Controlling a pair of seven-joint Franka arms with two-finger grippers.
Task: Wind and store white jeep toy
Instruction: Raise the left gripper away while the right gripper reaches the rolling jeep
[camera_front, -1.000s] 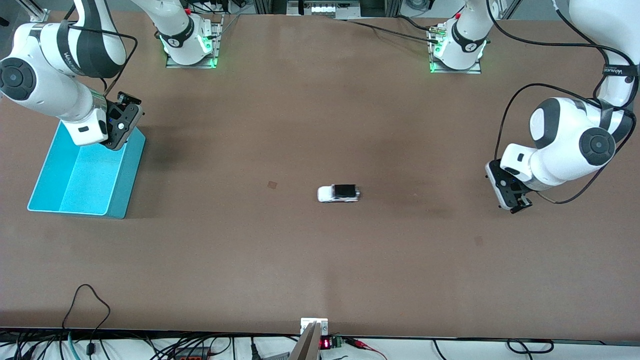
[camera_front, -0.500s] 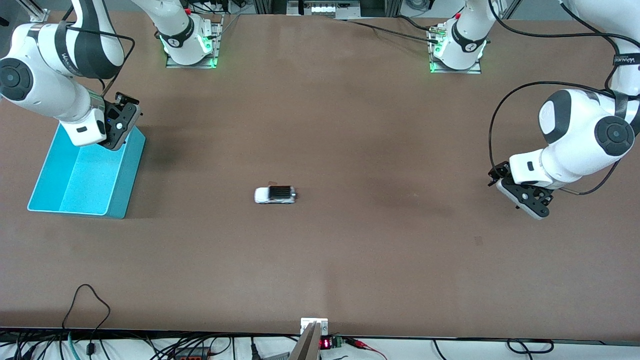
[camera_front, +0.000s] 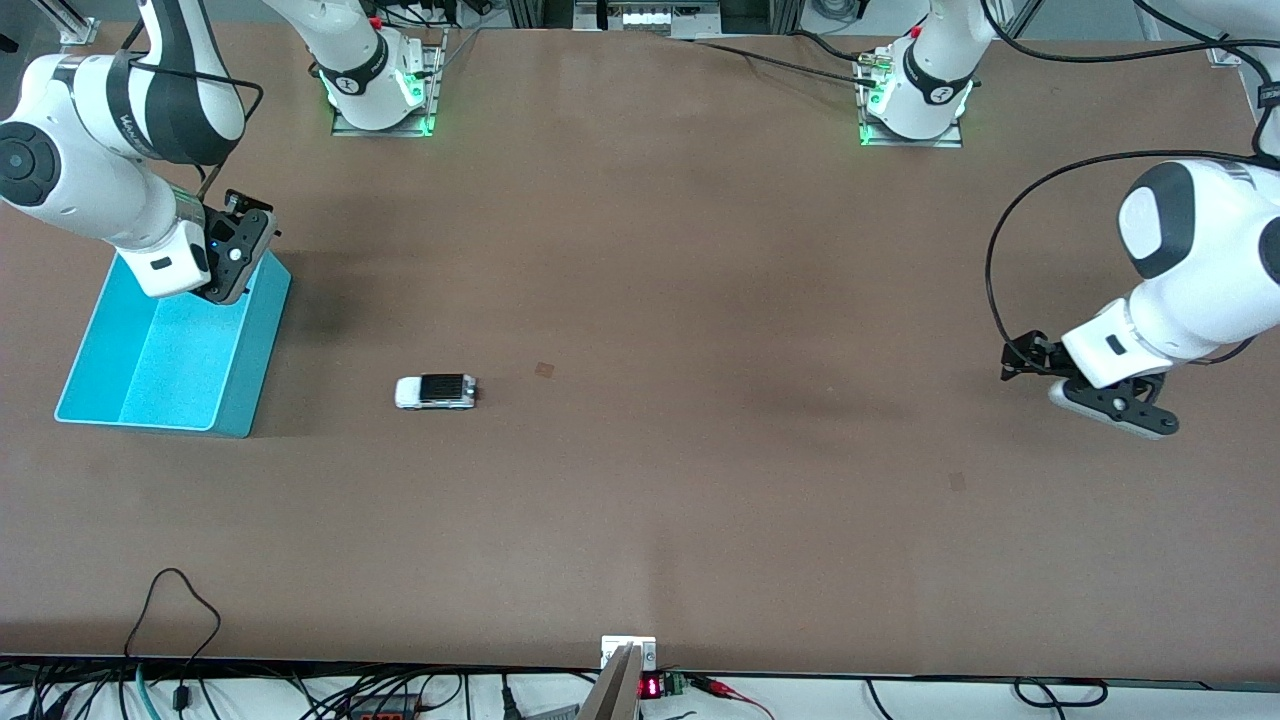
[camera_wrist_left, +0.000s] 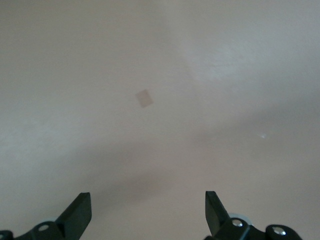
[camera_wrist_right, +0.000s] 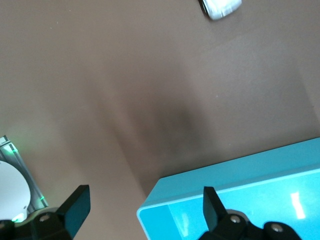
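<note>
Brown tabletop (camera_front: 700, 250) carries the white jeep toy (camera_front: 436, 391), which stands on its wheels, alone, with nothing touching it. Taking the cyan bin (camera_front: 160, 350) as the landmark, the jeep is near the bin, on the side of the bin that faces the left arm's end of the tabletop, and about level with the bin's edge that is nearest to the front camera. The bin itself stands at the right arm's end of the tabletop. The right pincer (camera_front: 232, 262) hangs in the air over the corner of the bin that is farthest from the front camera; in the right wrist view its two fingers (camera_wrist_right: 75, 205) stand wide apart and hold nothing, with the bin's rim (camera_wrist_right: 230, 172) under them and the jeep (camera_wrist_right: 221, 7) showing at the picture's edge. The left pincer (camera_front: 1105, 400) is well apart from the bin, in the air over the bare tabletop at the left arm's end. In the left wrist view its fingers (camera_wrist_left: 80, 212) are also spread apart and empty, and under them only the tabletop (camera_wrist_left: 160, 75) shows, with a small square mark (camera_wrist_left: 144, 98) on it.
</note>
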